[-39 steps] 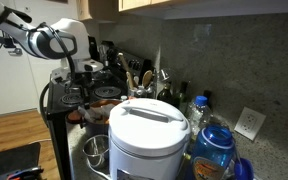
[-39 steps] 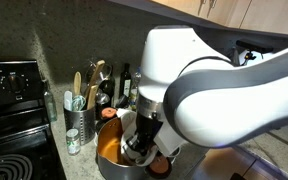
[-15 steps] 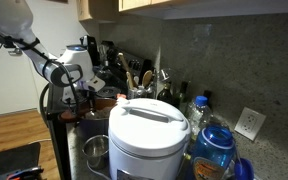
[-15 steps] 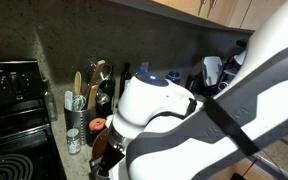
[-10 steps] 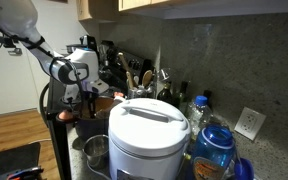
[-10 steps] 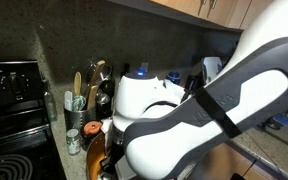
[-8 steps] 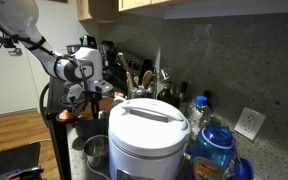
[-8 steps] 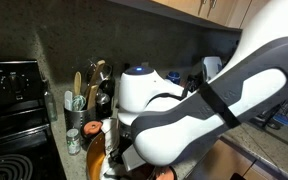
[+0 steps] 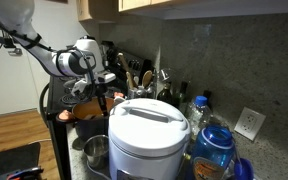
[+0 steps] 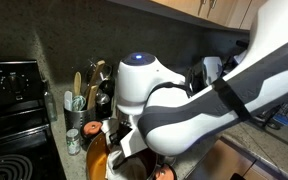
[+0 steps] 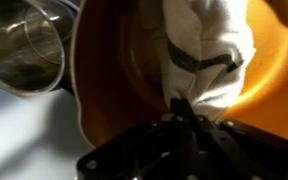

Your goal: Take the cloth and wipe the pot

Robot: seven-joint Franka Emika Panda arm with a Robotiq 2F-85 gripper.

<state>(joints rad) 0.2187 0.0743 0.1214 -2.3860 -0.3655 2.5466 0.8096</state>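
Risk, judged: the cloth could slip from the pinch if dragged hard along the pot wall. A sideways shove could also push the pot into its neighbour.

Gripper: jaws drawn narrow, clamped on a bunched end of the white cloth, which spread toward 12 o'clock against the orange interior.

Pot: under the gripper in the wrist view, rim at 9 o'clock; on the counter in an exterior view.

Steel pot: at 10 o'clock, just beside the rim.

Rice cooker: white, near the pot, at its 4 o'clock.
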